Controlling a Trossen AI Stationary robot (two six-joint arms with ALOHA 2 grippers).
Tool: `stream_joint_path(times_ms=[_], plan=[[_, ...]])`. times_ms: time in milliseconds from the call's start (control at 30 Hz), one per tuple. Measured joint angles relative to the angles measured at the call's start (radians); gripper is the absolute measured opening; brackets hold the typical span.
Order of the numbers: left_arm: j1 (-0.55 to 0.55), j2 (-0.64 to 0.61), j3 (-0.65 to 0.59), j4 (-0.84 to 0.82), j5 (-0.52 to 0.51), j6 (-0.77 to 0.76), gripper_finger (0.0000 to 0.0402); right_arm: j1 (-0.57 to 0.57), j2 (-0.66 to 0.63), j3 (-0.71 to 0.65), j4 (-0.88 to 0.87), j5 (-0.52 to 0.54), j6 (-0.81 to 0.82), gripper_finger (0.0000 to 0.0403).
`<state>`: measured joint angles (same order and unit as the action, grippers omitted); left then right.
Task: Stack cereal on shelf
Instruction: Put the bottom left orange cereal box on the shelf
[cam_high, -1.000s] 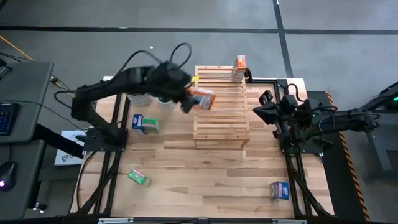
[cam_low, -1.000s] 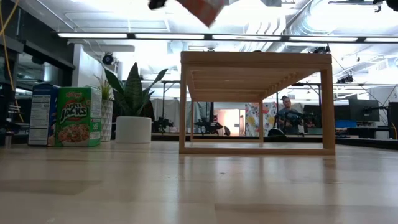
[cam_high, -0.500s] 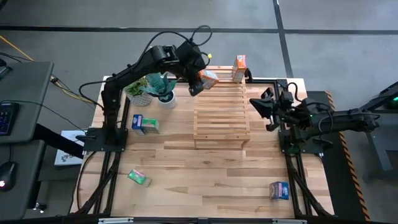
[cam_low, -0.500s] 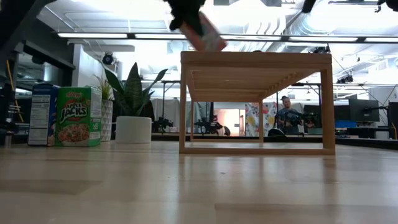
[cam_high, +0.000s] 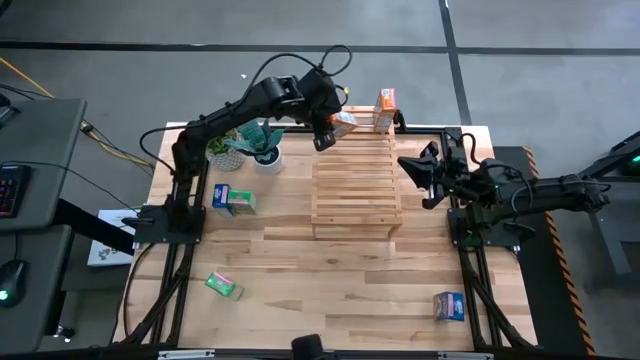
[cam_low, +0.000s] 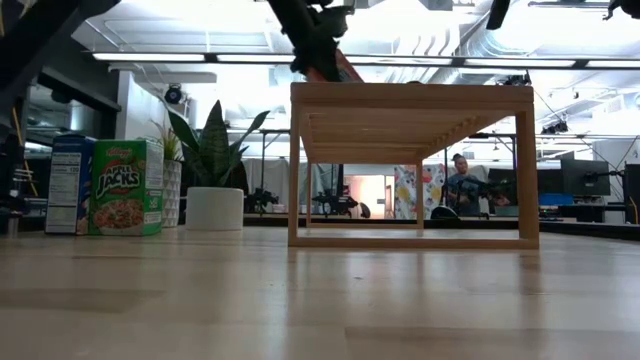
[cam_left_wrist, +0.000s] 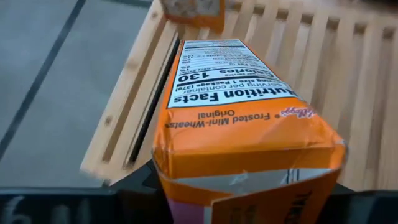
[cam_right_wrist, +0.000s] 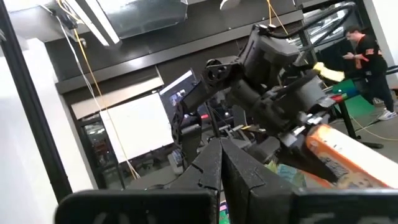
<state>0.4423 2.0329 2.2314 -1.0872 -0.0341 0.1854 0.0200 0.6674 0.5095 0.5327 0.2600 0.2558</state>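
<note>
Left gripper (cam_high: 330, 128) clamps orange box (cam_left_wrist: 239, 99) — over shelf (cam_high: 356, 190).

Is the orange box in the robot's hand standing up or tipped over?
Tipped. The left gripper holds the orange box slanted over the shelf.

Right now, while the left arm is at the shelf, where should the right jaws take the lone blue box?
Probably come straight down on the blue box and close across its two long edges: it seems to lie flat, slightly askew, with bare table all round, so nothing blocks the jaws.
</note>
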Motion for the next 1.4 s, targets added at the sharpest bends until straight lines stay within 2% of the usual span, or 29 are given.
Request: stream_joint_path(times_ms=[167, 433, 567, 667, 767, 867, 933, 1033, 1133, 1267, 1400], plan=[[-0.01, 0.019, 0.002, 0.088, 0.058, -0.016, 0.0157, 0.0, 0.0, 0.0, 0.0, 0.0, 0.001, 0.0], [-0.025, 0.028, 0.0, 0.072, 0.066, 0.03, 0.0157, 0.0, 0.0, 0.0, 0.002, 0.0, 0.007, 0.0], [-0.025, 0.042, 0.0, 0.059, 0.067, 0.03, 0.0157, 0.0, 0.01, 0.0, -0.005, 0.008, 0.059, 0.0], [-0.028, 0.043, 0.0, 0.055, 0.072, 0.034, 0.0157, 0.0, 0.046, 0.0, -0.008, 0.068, 0.083, 0.0], [-0.034, 0.041, 0.0, 0.05, 0.078, 0.035, 0.0157, 0.0, 0.102, 0.041, -0.077, 0.242, 0.131, 0.0], [-0.034, 0.04, 0.0, 0.021, 0.085, 0.04, 0.0157, -0.019, 0.183, 0.156, -0.268, 0.364, 0.147, 0.0], [-0.041, 0.044, 0.001, 0.005, 0.093, 0.057, 0.0157, -0.048, 0.243, 0.249, -0.452, 0.392, 0.174, 0.0], [-0.049, 0.05, 0.0, -0.011, 0.103, 0.06, 0.0157, -0.113, 0.316, 0.372, -0.685, 0.362, 0.22, 0.0], [-0.061, 0.05, 0.0, -0.001, 0.106, 0.061, 0.0157, -0.177, 0.374, 0.436, -0.806, 0.283, 0.244, 0.0], [-0.069, 0.051, 0.0, -0.002, 0.116, 0.061, 0.0157, -0.261, 0.43, 0.451, -0.821, 0.152, 0.275, 0.0], [-0.076, 0.051, 0.0, 0.004, 0.114, 0.062, 0.0157, -0.317, 0.48, 0.451, -0.822, 0.073, 0.292, 0.0]])
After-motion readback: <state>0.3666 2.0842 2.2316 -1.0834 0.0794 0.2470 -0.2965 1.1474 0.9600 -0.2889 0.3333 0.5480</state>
